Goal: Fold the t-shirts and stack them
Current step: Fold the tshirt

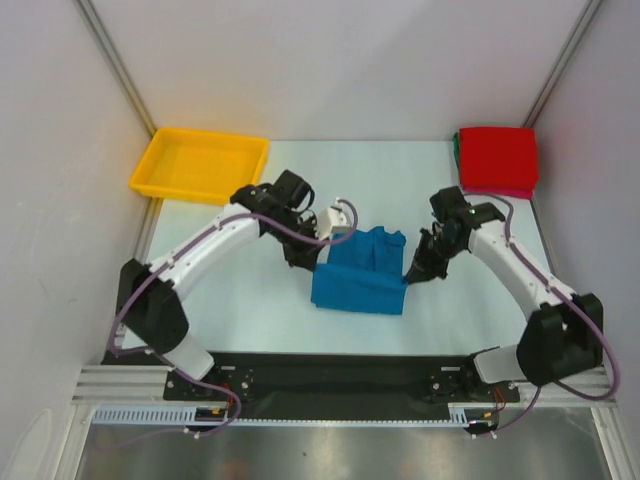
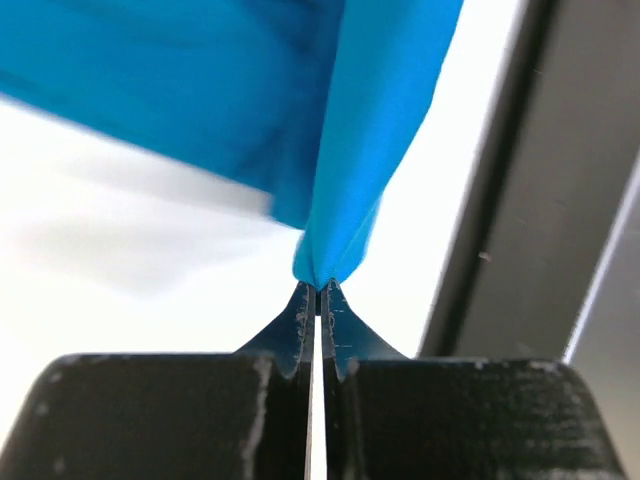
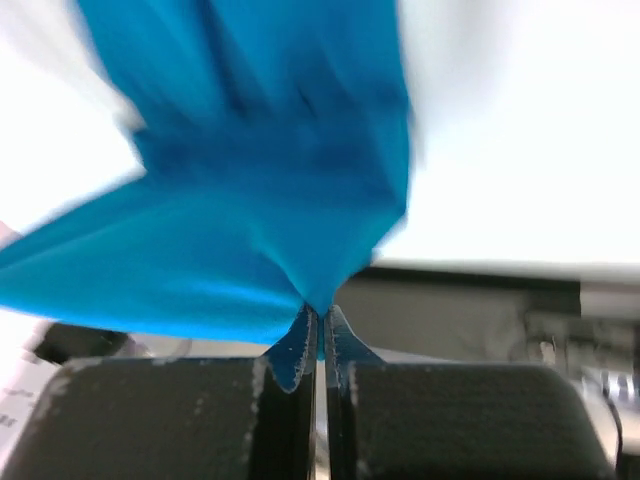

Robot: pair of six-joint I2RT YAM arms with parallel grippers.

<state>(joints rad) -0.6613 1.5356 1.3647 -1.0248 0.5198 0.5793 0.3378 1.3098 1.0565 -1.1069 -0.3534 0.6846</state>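
A bright blue t-shirt (image 1: pixel 360 272) lies partly folded on the table's middle, its near part lifted between both arms. My left gripper (image 1: pixel 322 262) is shut on its left corner; the wrist view shows blue cloth (image 2: pixel 340 150) pinched between the closed tips (image 2: pixel 318 290). My right gripper (image 1: pixel 408 277) is shut on its right corner; the wrist view shows blue cloth (image 3: pixel 250 200) pinched at the tips (image 3: pixel 320 312). A folded red t-shirt (image 1: pixel 497 158) lies on a stack at the far right corner, with green (image 1: pixel 457 150) and pink (image 1: pixel 500 192) edges showing under it.
A yellow plastic tray (image 1: pixel 200 163) stands at the far left of the table. White walls with metal posts close in the table on three sides. The arm bases sit on a black rail (image 1: pixel 330 378) at the near edge.
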